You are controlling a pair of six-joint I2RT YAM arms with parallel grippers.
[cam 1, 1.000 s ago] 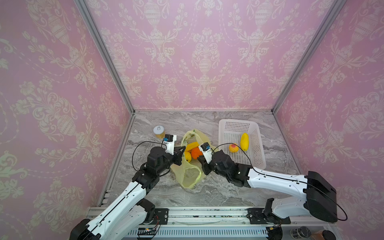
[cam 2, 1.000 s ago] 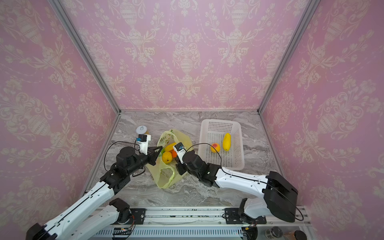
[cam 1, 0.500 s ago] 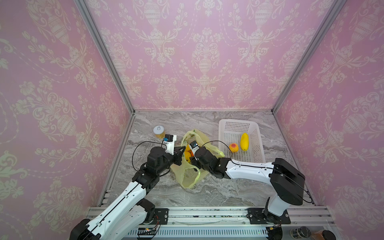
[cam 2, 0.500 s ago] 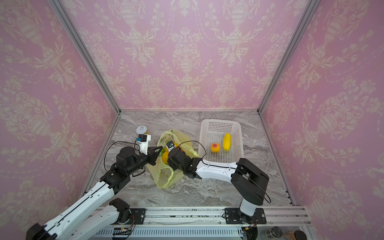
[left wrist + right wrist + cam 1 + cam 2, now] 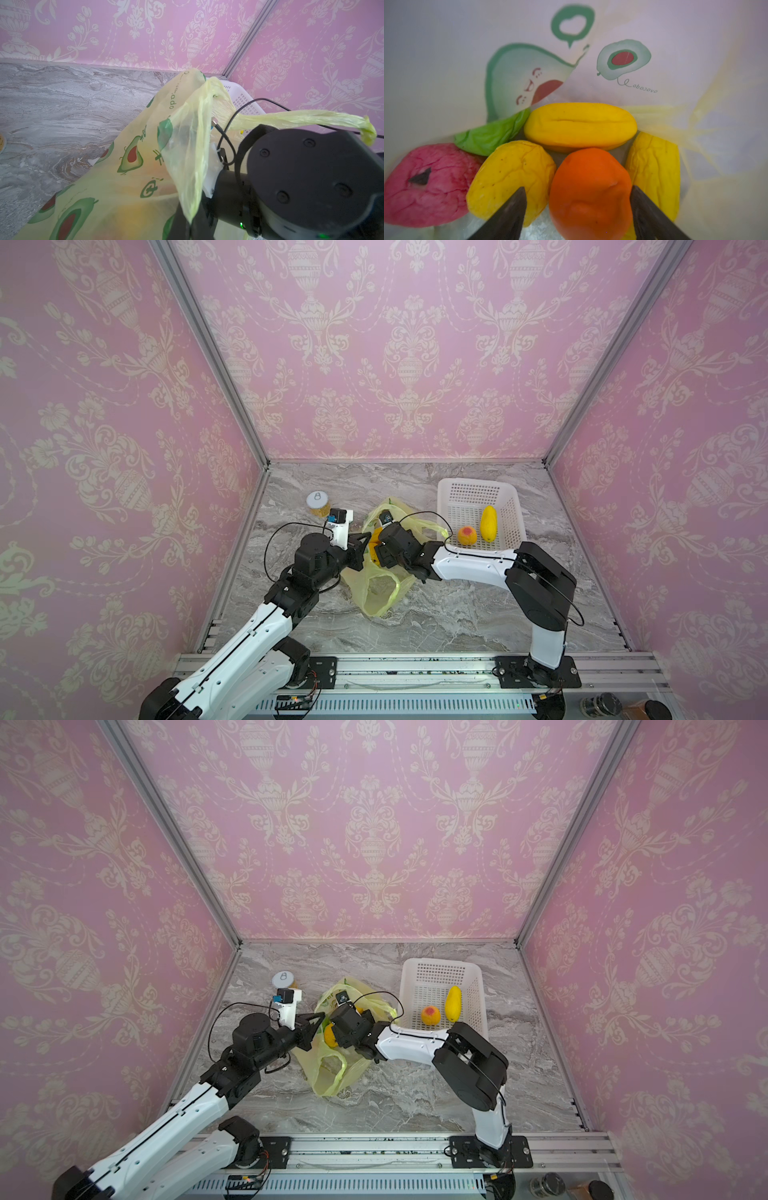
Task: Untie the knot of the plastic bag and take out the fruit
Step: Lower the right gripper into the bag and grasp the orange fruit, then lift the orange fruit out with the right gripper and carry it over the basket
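left gripper [image 5: 361, 548]: jaws together, clamped on edge of thin translucent yellow-green plastic bag [image 5: 376, 593] | right gripper [image 5: 578, 192]: inside the bag, jaws apart | round orange toy fruit [image 5: 589, 187]: between right jaws | long yellow toy fruit [image 5: 580, 126]: just beyond it

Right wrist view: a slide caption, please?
Open right gripper inside the plastic bag, fingers straddling an orange fruit among yellow fruits.

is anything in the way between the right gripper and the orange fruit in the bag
Nothing visible: the right gripper, jaws open, flanks the orange fruit inside the plastic bag, with no film between. Yellow fruits press close on both sides.
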